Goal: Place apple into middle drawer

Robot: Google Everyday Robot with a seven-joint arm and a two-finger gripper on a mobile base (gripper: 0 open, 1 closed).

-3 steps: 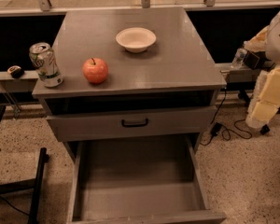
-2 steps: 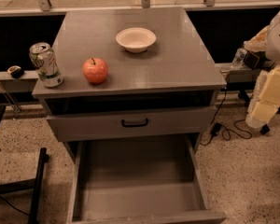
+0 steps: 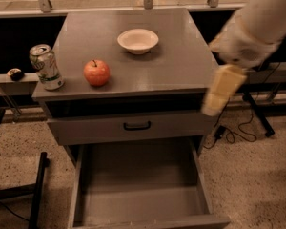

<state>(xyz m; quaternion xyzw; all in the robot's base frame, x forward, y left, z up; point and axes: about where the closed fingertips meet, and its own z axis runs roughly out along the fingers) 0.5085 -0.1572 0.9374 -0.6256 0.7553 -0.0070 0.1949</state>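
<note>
Swinging in from the right since a second ago, the arm (image 3: 257, 27) now crowds the cabinet's right side, where before it hung further out at the frame's edge. The gripper (image 3: 217, 97), pale cream and smeared with motion, hangs down over the front right corner of the cabinet top (image 3: 181, 61), its lower end crossing the right end of the closed drawer front (image 3: 95, 128) with the black handle (image 3: 137, 126). That gripper is wide open.

And the apple (image 3: 96, 72) hasn't budged! It sits upright on the cabinet top near the front left, stem up, well apart from the gripper, with most of the top's width between them. Nothing is touching it. A soda can (image 3: 46, 67) stands just to its left at the cabinet's edge, and a white bowl (image 3: 137, 40) sits behind it, toward the back and a little to the right.

Down below, the middle drawer (image 3: 138, 194) is pulled wide open toward the camera, its flat grey floor and low side walls in plain sight. It lies under the closed drawer front, lower than the gripper and to its left. Dark cables (image 3: 229, 133) trail on the speckled floor (image 3: 257, 185) beneath the arm.
</note>
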